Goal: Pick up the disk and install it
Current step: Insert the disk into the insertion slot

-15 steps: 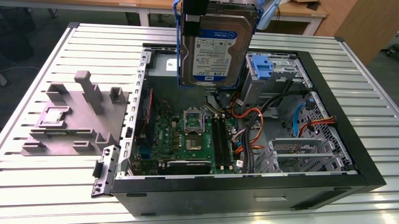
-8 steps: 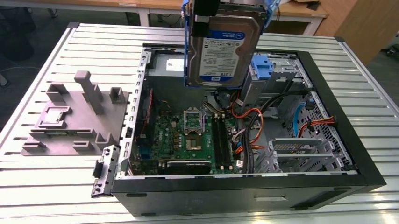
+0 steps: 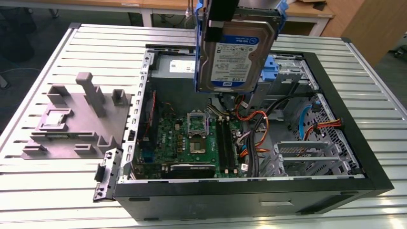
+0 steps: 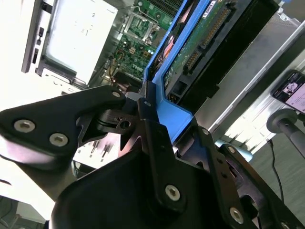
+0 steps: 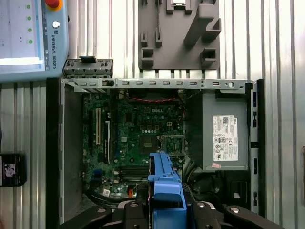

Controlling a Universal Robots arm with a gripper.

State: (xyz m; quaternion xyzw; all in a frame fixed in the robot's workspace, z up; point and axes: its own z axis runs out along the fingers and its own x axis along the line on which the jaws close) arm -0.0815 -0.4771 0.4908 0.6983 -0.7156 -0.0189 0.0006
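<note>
disk (image 3: 237,55): held off the table, suspended above the open computer case (image 3: 356,157), towards the far wall of the case in the exterior view.

grip state: the gripper (image 4: 155,112) is clenched on the blue carrier (image 4: 174,117) that frames the disk. in the second wrist view the fingers (image 4: 148,126) press the carrier's end rail. in the first wrist view the same blue rail (image 5: 164,183) sits between the dark finger links.

governing relation: the disk hangs straight below the fingers. its long axis runs close to vertical, with a slight tilt. the labelled face is turned towards the exterior camera, and the circuit-board face shows in the second wrist view. the metal drive bay (image 3: 289,69) with its fixed blue bracket (image 3: 272,67) lies just behind the disk, on the exterior view's right. judgement: the disk is lifted and not yet seated.

surface: a slatted metal table (image 3: 64,191) bears the case. the grey holder block (image 3: 76,124) stands beside the case on the exterior view's left, with no disk in it. below the disk lie the motherboard (image 3: 190,138) and loose orange and black cables (image 3: 254,124).

room: wooden desks stand beyond the table.
</note>
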